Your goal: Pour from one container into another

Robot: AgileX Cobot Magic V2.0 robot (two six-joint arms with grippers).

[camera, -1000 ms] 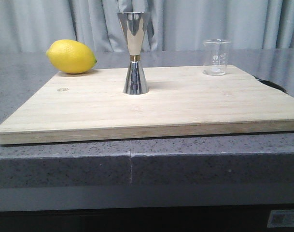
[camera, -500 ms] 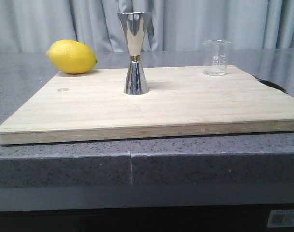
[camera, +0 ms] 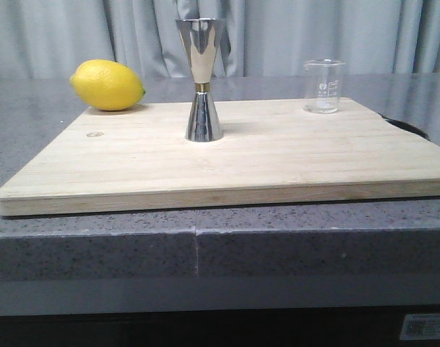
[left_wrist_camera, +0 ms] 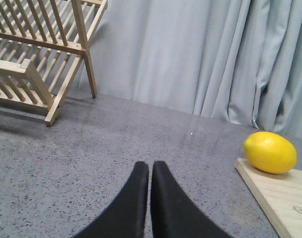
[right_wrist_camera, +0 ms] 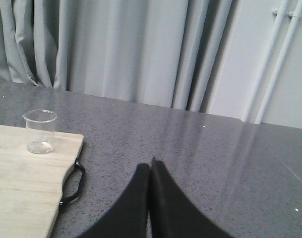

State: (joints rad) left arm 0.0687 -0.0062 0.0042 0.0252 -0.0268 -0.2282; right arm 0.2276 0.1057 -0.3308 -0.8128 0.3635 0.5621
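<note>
A small clear glass beaker (camera: pixel 324 86) stands upright at the far right of the wooden cutting board (camera: pixel 227 155); the right wrist view also shows the beaker (right_wrist_camera: pixel 40 131) on the board's corner. The tall steel hourglass jigger (camera: pixel 202 79) with a gold waist band stands near the board's middle. Neither arm shows in the front view. My left gripper (left_wrist_camera: pixel 151 165) is shut and empty over the grey counter, left of the board. My right gripper (right_wrist_camera: pixel 150 166) is shut and empty over the counter, right of the board and apart from the beaker.
A yellow lemon (camera: pixel 107 84) lies on the board's far left corner, and the lemon (left_wrist_camera: pixel 270 152) shows in the left wrist view too. A wooden dish rack (left_wrist_camera: pixel 39 59) stands further left. The board has a black handle (right_wrist_camera: pixel 73 186) on its right edge. Grey curtains hang behind.
</note>
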